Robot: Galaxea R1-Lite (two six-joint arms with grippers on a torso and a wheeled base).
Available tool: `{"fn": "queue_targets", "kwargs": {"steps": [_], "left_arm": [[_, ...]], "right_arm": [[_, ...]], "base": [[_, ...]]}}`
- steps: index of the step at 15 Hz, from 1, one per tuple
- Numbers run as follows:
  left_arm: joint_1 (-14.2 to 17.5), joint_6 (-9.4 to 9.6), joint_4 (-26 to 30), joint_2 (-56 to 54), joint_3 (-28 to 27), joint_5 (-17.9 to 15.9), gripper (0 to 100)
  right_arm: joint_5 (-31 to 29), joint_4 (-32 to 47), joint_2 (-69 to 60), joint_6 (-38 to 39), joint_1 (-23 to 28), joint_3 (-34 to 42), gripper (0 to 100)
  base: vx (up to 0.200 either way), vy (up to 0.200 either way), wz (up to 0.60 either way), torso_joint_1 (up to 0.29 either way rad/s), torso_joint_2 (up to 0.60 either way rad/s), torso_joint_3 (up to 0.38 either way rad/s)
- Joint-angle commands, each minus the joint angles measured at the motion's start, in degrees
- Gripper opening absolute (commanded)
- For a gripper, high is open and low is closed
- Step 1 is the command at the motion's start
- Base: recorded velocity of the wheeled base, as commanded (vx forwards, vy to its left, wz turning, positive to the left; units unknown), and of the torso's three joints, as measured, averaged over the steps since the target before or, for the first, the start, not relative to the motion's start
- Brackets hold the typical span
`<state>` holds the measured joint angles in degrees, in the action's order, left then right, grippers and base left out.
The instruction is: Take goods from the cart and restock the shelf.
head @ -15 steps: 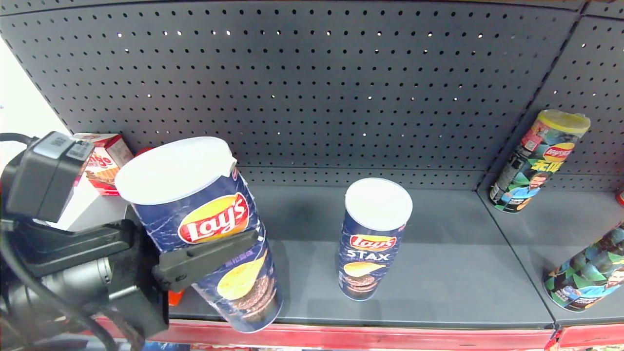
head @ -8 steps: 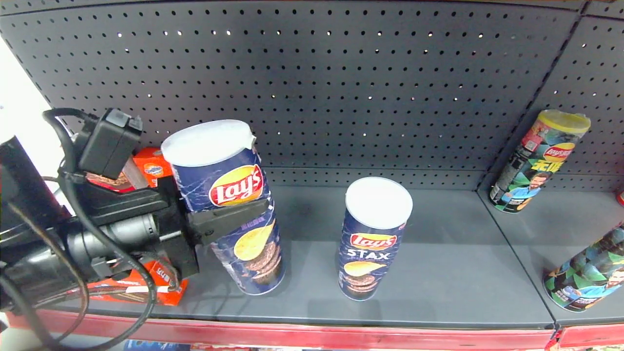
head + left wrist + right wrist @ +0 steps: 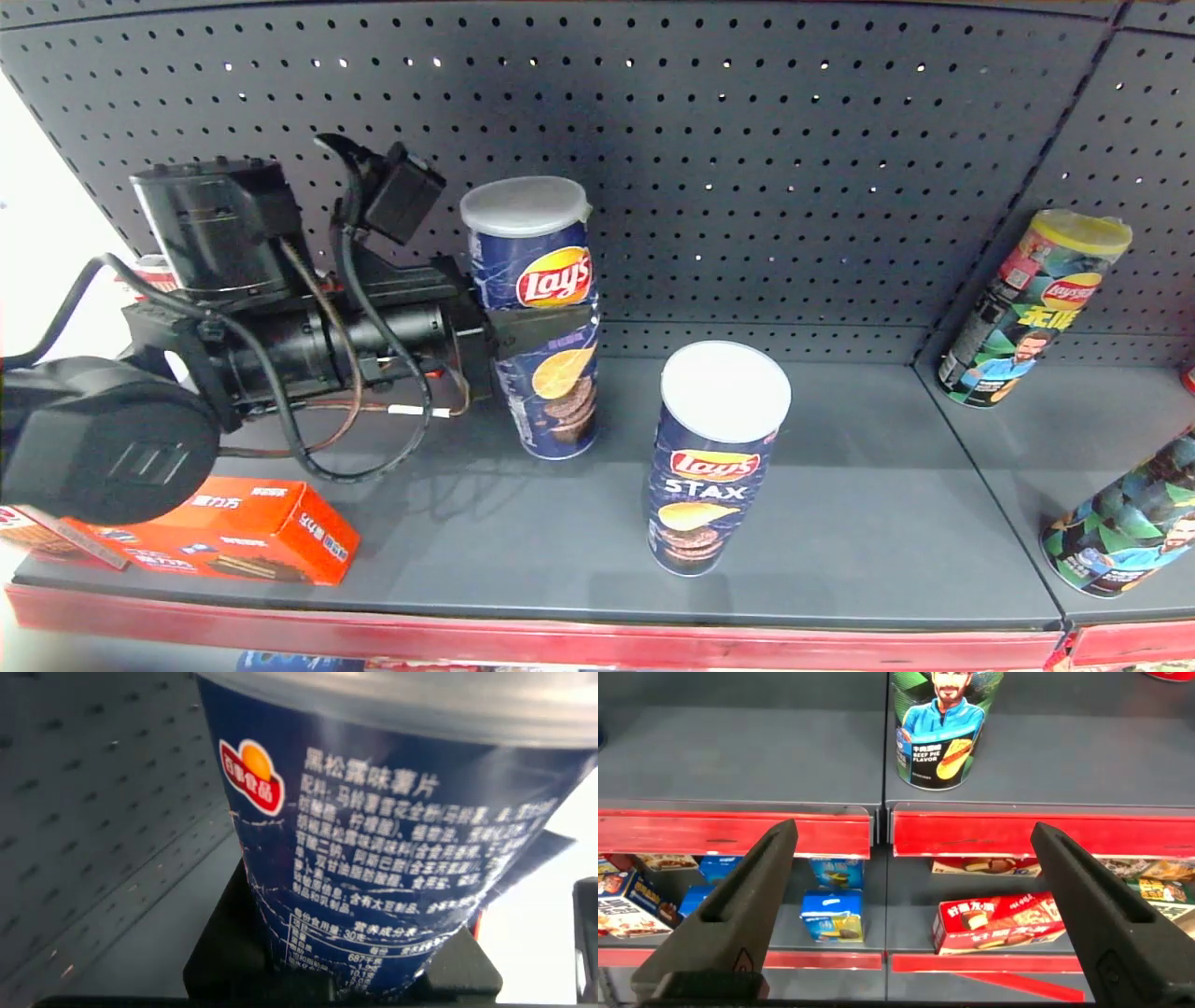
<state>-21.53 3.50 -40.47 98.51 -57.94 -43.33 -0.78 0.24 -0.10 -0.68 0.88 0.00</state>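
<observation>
Shelf (image 3: 868, 504) — can (image 3: 532, 252) (end effector (image 3: 539, 317) half-hidden)

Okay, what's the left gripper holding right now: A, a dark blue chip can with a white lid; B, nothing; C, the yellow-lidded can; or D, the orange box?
A: the left gripper has its fingers shut on the dark blue chip can near the pegboard; the orange box lies apart from it.

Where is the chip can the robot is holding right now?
In the head view, the left gripper holds the blue chip can upright near the pegboard, left of and behind the matching can.
</observation>
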Motion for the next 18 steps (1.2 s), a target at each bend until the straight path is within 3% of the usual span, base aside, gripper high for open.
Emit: {"fn": "queue_targets", "kwargs": {"steps": [1,5,6,8,12,14,18], "left_arm": [[-0.36,0.19,1.63,8.01,-8.42,-5.89,0],[-0.53,0.37,6.55,12.76,-15.8,-7.83,0],[-0.62,0.37,6.55,13.64,-16.85,-10.82,0],[-0.62,0.63,6.55,15.75,-20.1,-12.57,0],[-1.32,1.16,5.84,19.88,-24.85,-12.66,0],[-1.76,3.97,5.93,21.81,-26.43,-12.66,0],[-2.64,4.41,5.93,24.1,-27.66,-12.66,0]], "right_arm": [[-0.01,-0.07,0.1,-0.02,0.0,0.0,100],[-0.01,0.02,0.1,-0.02,0.0,0.0,100],[-0.01,-0.07,0.1,-0.02,0.0,0.0,100],[-0.01,0.02,0.1,-0.02,0.0,0.0,100],[-0.01,-0.07,0.1,-0.02,0.0,0.0,100],[-0.01,-0.07,0.1,-0.02,0.0,0.0,100],[-0.01,0.02,0.1,-0.02,0.0,0.0,100]], "base": [[0.0,0.0,0.0,0.0,0.0,0.0],[0.0,0.0,0.0,0.0,0.0,0.0],[0.0,0.0,0.0,0.0,0.0,0.0],[0.0,0.0,0.0,0.0,0.0,0.0],[0.0,0.0,0.0,0.0,0.0,0.0],[0.0,0.0,0.0,0.0,0.0,0.0],[0.0,0.0,0.0,0.0,0.0,0.0]]}}
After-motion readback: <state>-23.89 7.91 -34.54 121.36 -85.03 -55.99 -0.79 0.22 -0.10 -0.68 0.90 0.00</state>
